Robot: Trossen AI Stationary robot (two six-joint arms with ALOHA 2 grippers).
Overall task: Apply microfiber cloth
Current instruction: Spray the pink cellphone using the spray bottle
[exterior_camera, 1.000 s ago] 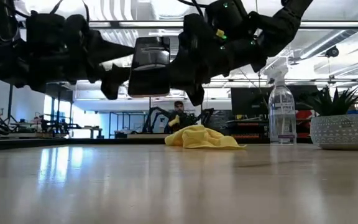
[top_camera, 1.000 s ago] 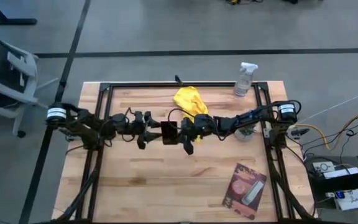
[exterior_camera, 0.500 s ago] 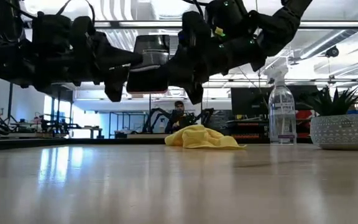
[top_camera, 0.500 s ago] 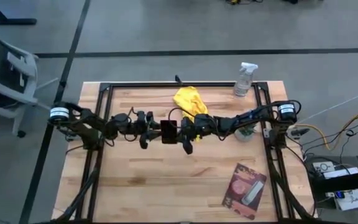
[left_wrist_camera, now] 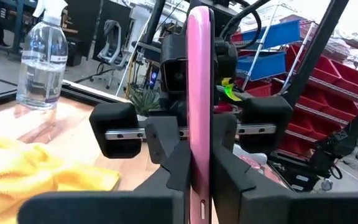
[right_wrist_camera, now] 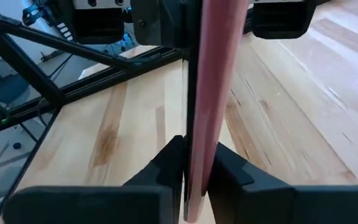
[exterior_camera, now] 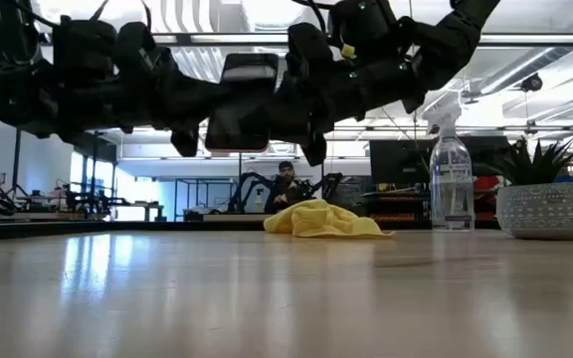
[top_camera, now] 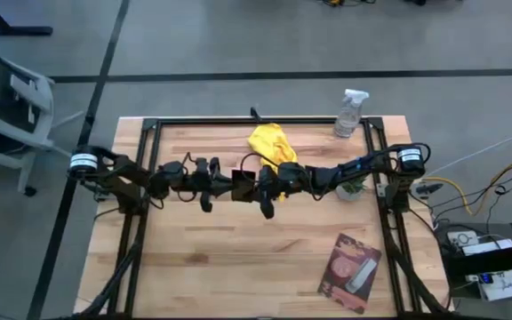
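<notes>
A thin phone (top_camera: pixel 243 187) with a pink edge and a dark face hangs in mid-air over the middle of the table, between both grippers. My left gripper (top_camera: pixel 229 188) is shut on its left end. My right gripper (top_camera: pixel 259 186) is shut on its right end. The microfiber cloth (top_camera: pixel 272 145), bright yellow and crumpled, lies in a heap on the table toward the far edge, just beyond the right gripper; the low view shows the cloth (exterior_camera: pixel 321 220) below and behind the arms. Neither gripper touches it. My left gripper pinches the phone's two flat faces (left_wrist_camera: pixel 199 155) between its two fingers (left_wrist_camera: pixel 178 169), at the end nearer the table's left. The fingers come in level from the left. The phone is lifted clear of the table. My right gripper pinches the phone's opposite end (right_wrist_camera: pixel 201 155) between its two fingers (right_wrist_camera: pixel 230 169), one on each flat face. It comes in about level from the table's right, facing the left gripper. The phone stays clear of the wood.
A clear spray bottle (top_camera: pixel 350 114) stands at the far right corner. A small potted plant (exterior_camera: pixel 542 204) stands at the right edge beneath the right arm. A pink-and-dark flat packet (top_camera: pixel 351 272) lies near the front right. A black frame (top_camera: pixel 146 133) borders the table.
My left gripper has moved toward the table's right, up to the phone, and shut on its left end. The right gripper and the phone have stayed in place above the table. The yellow cloth has not moved.
</notes>
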